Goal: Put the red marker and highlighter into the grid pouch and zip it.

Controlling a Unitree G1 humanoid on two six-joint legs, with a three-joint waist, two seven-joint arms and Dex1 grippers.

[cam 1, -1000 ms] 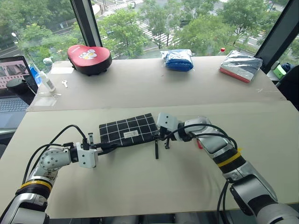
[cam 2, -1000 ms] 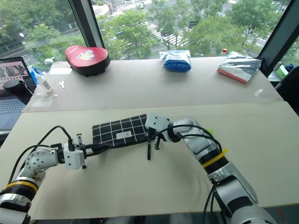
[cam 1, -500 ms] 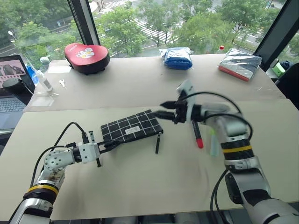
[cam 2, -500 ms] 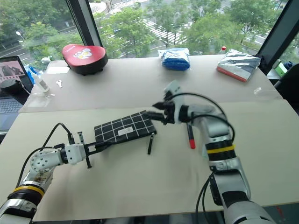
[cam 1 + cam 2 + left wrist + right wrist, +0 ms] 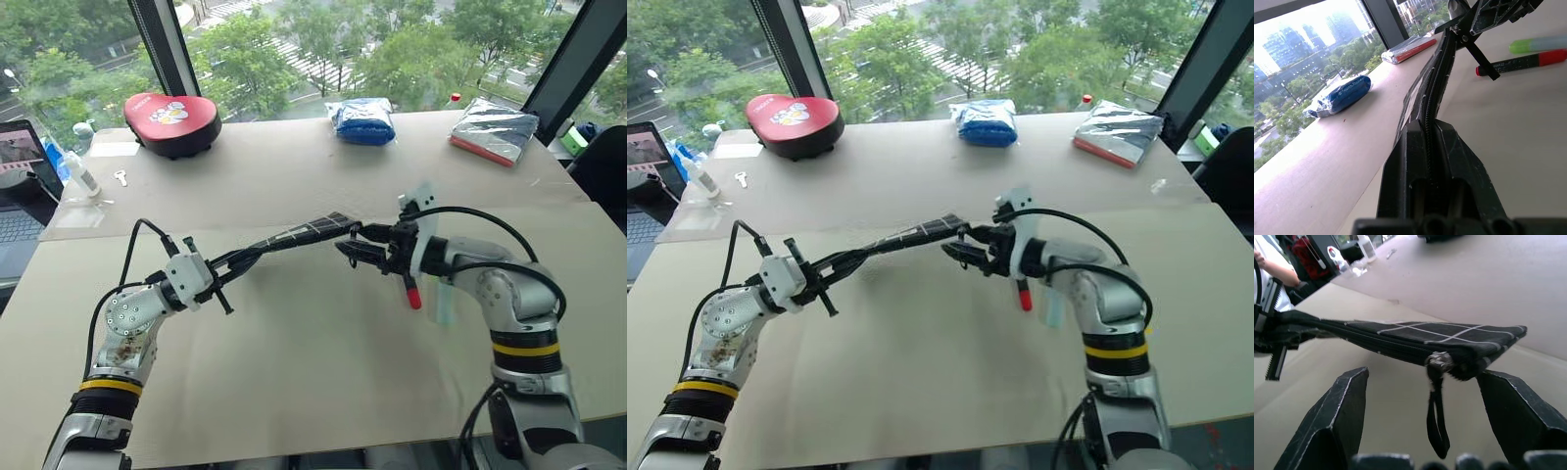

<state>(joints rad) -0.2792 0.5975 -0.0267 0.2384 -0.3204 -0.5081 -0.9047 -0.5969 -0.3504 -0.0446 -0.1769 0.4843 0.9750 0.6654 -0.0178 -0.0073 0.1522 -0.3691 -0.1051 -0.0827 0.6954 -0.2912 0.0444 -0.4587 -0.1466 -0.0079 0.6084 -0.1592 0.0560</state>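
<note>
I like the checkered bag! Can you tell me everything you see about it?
The pouch is flat black fabric with thin white grid lines. It is lifted off the table, held edge-up. The left gripper pinches one end. At the other end a black zipper strap dangles, between the open right gripper fingers, which do not touch it.

Bright even daylight comes through the windows (image 5: 294, 49) at the far side; the counter (image 5: 294, 372) is evenly lit, shadows soft and faint. Left wrist view: sky blown out white, nearest end effector (image 5: 1432, 161) parts blurred. Head views sharp, slightly bowed at edges.
</note>
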